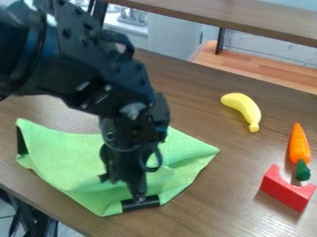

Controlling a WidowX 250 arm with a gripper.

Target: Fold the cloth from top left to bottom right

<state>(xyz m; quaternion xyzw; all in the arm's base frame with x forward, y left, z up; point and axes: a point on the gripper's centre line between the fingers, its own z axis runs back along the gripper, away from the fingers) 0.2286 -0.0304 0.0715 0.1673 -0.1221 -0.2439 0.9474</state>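
Note:
The black gripper (137, 193) hangs low over the front part of the green cloth (68, 155), its tip beside a black strip (141, 204) at the cloth's bottom edge. Whether it touches or holds the fabric there is unclear. The cloth lies rumpled on the table, with a raised left corner bearing another dark strip (22, 141) and a corner pointing right. The arm comes in from the upper left and hides the cloth's middle and part of its back edge.
A yellow banana (243, 109) lies right of the cloth on the brown table (204, 208). Farther right are an orange carrot (300, 146) and a red arched block (287, 189), close together. The table's front edge runs along the lower left; a shelf (248, 18) stands behind.

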